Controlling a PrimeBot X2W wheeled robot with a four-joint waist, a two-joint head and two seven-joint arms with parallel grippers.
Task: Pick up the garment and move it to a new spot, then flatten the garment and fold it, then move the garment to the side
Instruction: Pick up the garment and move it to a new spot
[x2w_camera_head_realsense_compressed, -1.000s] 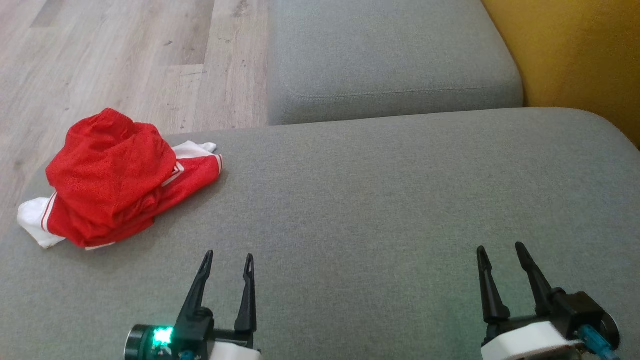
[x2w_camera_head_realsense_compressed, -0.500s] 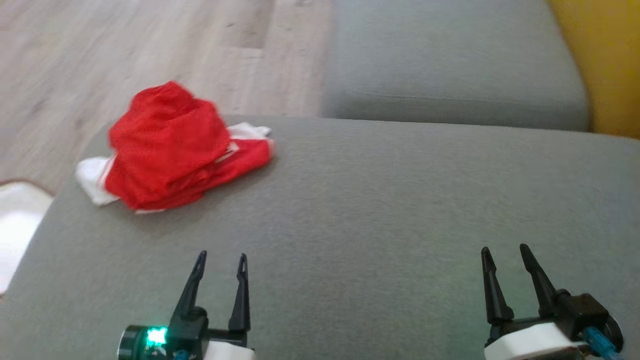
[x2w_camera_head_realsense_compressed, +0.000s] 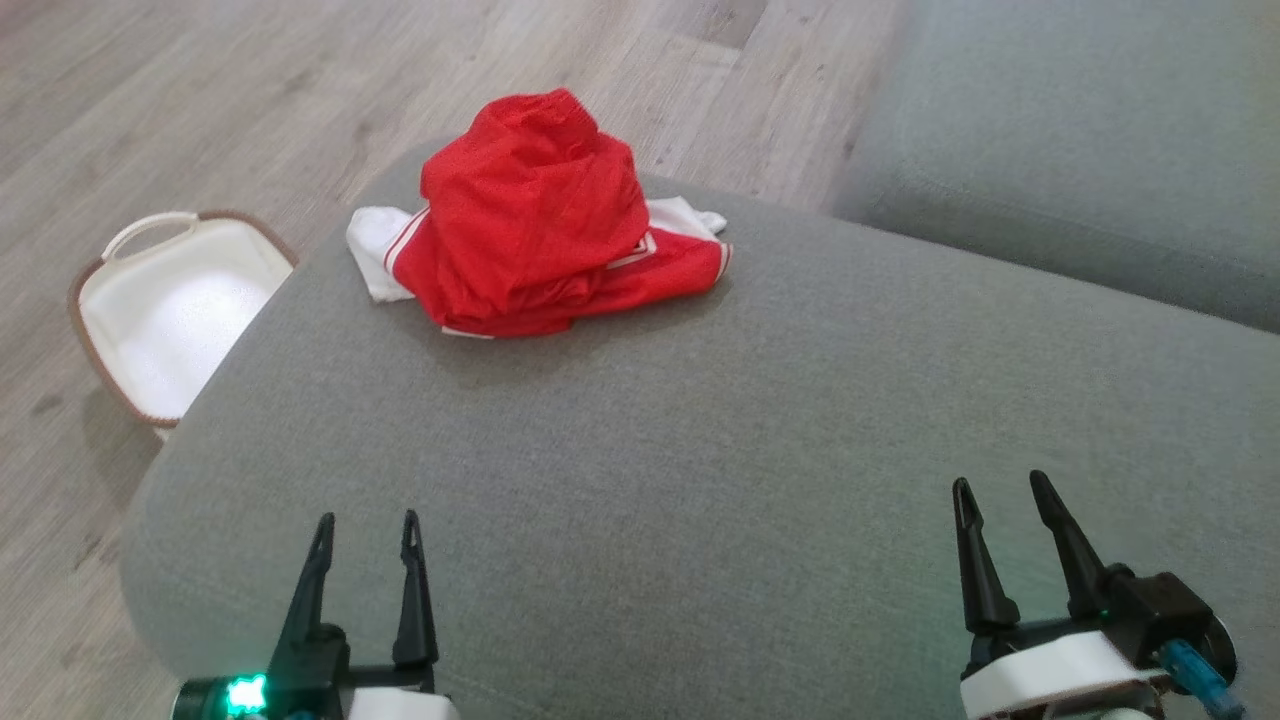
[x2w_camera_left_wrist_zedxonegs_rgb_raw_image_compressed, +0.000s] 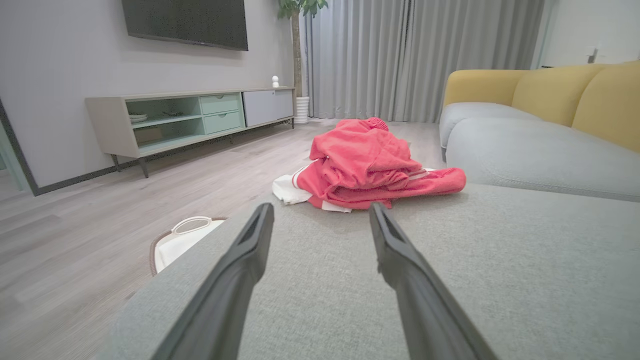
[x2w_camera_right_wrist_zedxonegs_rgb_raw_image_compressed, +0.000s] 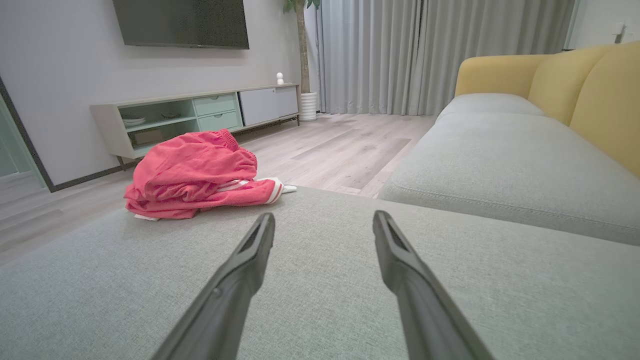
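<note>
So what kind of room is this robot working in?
Most likely a home living room: a grey sofa with yellow back cushions, a wall-mounted TV above a low media console, and floor-length curtains.

The head view has been swung to the left (the camera's move, not the things'). The garment (x2w_camera_head_realsense_compressed: 530, 215) is now seen beyond and right of the left gripper (x2w_camera_head_realsense_compressed: 367, 517) fingers, not to their left as before. A basket (x2w_camera_head_realsense_compressed: 170, 320) has been brought into view left of them.
</note>
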